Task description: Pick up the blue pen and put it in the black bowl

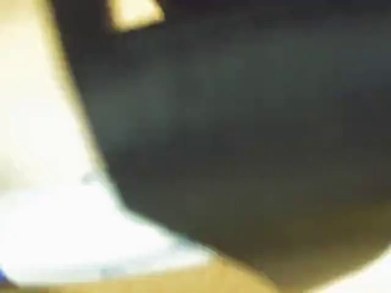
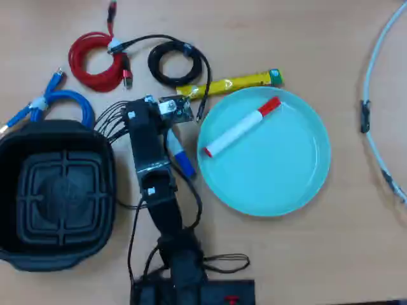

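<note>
Overhead view: your arm [image 2: 152, 171] reaches up the picture from its base at the bottom edge, and the gripper [image 2: 166, 117] sits at its far end, just above the pen [image 2: 180, 156]. Only the pen's blue cap and a short stretch of white barrel show; they lie on the table tight against the arm's right side, between the arm and the plate [image 2: 299, 152]. The upper end of the barrel runs in under the gripper head, so you cannot tell whether the jaws are closed on it, or how wide they stand. The pen's long axis tilts from upper left to lower right, cap end lowest, close to parallel with the arm.

The bowl [image 2: 16, 190] stands to the left of the arm, its near rim just beside the forearm and its ridged floor empty. The move therefore turns on one relation: pen on the right of the arm, bowl on the left, with the arm between them. You would likely have to lift and swing left across the rim.

A red-capped marker [image 2: 241, 127] lies on the plate; leave it.

Wrist view: a blurred dark mass fills the frame beside pale patches; neither fingertips nor pen can be made out.
</note>
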Controlling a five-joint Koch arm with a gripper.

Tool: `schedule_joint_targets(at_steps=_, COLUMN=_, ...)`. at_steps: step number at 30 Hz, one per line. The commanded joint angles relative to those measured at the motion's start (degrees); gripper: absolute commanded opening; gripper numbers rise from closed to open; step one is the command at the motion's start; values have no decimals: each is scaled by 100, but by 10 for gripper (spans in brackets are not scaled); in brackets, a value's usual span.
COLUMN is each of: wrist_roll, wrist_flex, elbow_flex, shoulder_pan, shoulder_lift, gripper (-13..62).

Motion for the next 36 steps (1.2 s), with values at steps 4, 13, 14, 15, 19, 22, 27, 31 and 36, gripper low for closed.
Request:
schedule_joint_targets(at_steps=4, wrist_roll=0, wrist_flex=-308, elbow_flex=105, shoulder_pan=-53, shoulder_lift=18, gripper=263)
schedule_joint_targets(at_steps=13, wrist_roll=9, wrist_flex=-510, elbow_flex=475, shoulder_pan=-44, shoulder_lift=26, gripper=-91)
schedule_joint_targets(at_steps=14, wrist_roll=18, wrist_flex=-501, elbow_flex=492, shoulder_pan=-35, shoulder_lift=26, gripper=-73)
schedule_joint_targets(at_steps=15, wrist_roll=18, wrist_flex=-492, elbow_flex=510, shoulder_pan=-35, shoulder_lift=26, gripper=-61)
schedule_joint_targets(at_steps=19, wrist_roll=26, wrist_flex=-466, elbow_flex=519, shoulder_pan=-26, shoulder_lift=26, gripper=-62)
schedule_joint_targets(at_steps=22, wrist_roll=18, wrist_flex=-431, elbow_flex=527, shoulder_pan=-26, shoulder_lift=44, gripper=-62)
schedule_joint_targets(at_steps=27, wrist_roll=-316, wrist_flex=-9, elbow_flex=220, shoulder_pan=-62, shoulder_lift=272, gripper=-62)
schedule_joint_targets(at_steps=31, wrist_roll=-404, wrist_flex=861, elbow_flex=-501, shoulder_pan=-79, shoulder_lift=325, gripper=-62)
schedule_joint_targets(at_steps=36, wrist_roll=-642, wrist_flex=1635, elbow_flex=-1406, shoulder_pan=-70, shoulder_lift=325, gripper=-62)
